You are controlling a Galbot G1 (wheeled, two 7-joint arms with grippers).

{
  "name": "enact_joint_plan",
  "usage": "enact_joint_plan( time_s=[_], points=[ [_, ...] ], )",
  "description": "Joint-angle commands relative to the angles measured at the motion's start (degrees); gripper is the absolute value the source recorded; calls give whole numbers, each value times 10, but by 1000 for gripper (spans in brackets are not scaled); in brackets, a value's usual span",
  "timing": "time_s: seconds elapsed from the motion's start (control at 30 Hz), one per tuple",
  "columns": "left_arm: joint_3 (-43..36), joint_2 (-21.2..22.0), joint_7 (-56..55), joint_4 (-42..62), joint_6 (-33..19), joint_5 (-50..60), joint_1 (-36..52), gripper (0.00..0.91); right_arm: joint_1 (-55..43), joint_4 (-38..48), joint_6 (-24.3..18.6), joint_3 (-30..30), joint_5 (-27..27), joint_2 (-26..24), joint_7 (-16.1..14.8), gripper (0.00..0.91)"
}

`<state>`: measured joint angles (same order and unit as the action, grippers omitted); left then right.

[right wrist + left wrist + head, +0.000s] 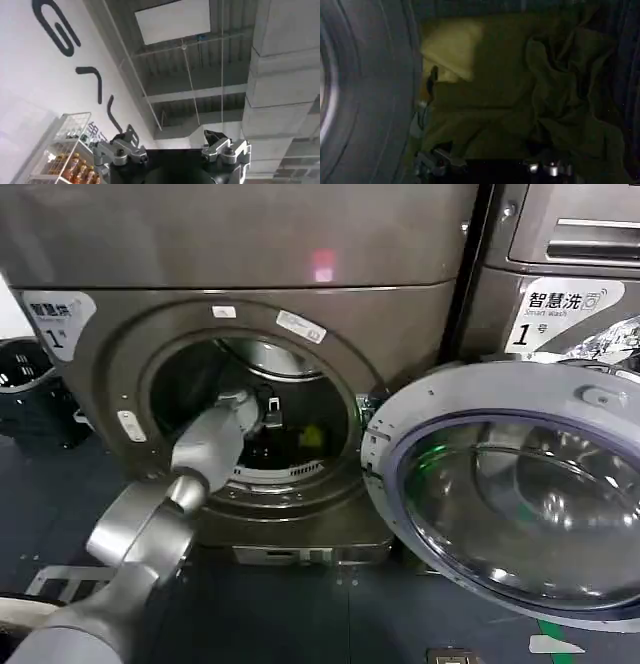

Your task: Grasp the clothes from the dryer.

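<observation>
Big bronze-grey dryer (230, 274) across left and centre of head view, glass door (515, 504) swung open at lower right. Left gripper (262, 412) reached inside the porthole, centre of frame; cannot tell if open or closed. Yellow-green clothes (311, 436) just right of it, crumpled in the drum. Right gripper (172, 152) spread open, pointed at the ceiling.

A dark floor (300, 614) runs below the machines; a black basket (25, 369) sits far left. Overhead — a grey ceiling (210, 75) with a white panel (172, 20), a white wall (35, 85), a drinks shelf (67, 155).
</observation>
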<state>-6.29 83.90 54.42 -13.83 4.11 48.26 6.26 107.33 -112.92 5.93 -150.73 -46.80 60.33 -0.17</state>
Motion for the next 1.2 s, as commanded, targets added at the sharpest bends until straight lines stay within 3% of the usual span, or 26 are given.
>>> enact_joint_plan(
  time_s=[0.03,0.3,0.47,0.63,0.8,1.0,1.2],
  points=[
    [0,2,-7,6,-4,1,-2,0,0,0,-1,0,0,1,0,907],
    [57,-3,-24,-28,13,-51,-12,0,1,1,-3,-2,-1,6,0,907],
    [111,-23,-105,-114,65,-239,-68,0,-3,-1,-5,2,-1,7,0,907],
    [150,-53,-270,-253,54,-417,-160,0,-7,-6,-6,7,-1,6,-1,907],
    [202,-65,-385,-436,3,-627,-280,0,-9,-9,-4,12,-1,1,-2,907],
    [260,-35,-554,-543,-77,-701,-341,0,-10,-9,-5,14,1,3,-2,907],
    [280,-18,-614,-647,-108,-719,-413,0,-13,-18,-2,27,20,9,-12,907]
  ],
)
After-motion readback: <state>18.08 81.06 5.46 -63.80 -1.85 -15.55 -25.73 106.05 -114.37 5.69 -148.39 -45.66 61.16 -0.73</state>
